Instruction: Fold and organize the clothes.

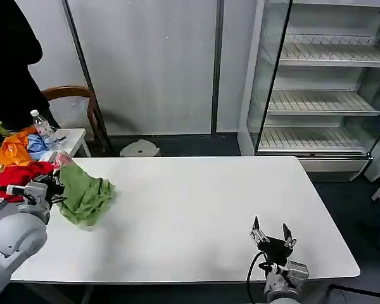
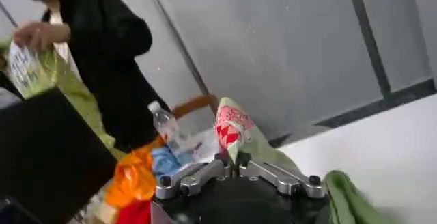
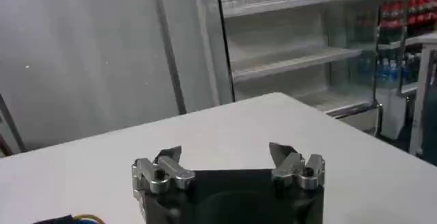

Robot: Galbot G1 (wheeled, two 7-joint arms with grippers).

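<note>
The light green T-shirt (image 1: 85, 195) hangs from the raised left end effector, its lower part on the left edge of the white table (image 1: 196, 215), bunched rather than flat, with a small patch of pink showing at its far top. At the near edge of the table, toward the right, the right end effector (image 1: 272, 229) hovers well above the surface with its two fingers spread wide apart and nothing between them; the right wrist view confirms this, showing the fingers (image 3: 168, 158) well separated over bare tabletop. On the left, the left end effector (image 1: 56, 185) sits at the shirt's left side, touching or buried in the fabric; from the head view its fingers are hidden by cloth. The left wrist view fills this in: the left end effector's (image 2: 233, 162) linkages are drawn together and a fold of green cloth rises from between them, so it is clamped on the shirt, and that raised fold carries the red, pink and white printed graphic (image 2: 230, 127), which the head view hardly shows. Farther left, beyond the table, a pile of red, orange and blue garments (image 1: 22, 158) rests on a small side table with a clear water bottle (image 1: 42, 125) standing behind it. Beyond that stand a wooden chair (image 1: 82, 104) and, at far right, a glass-fronted cooler (image 1: 323, 82) with wire shelves.
</note>
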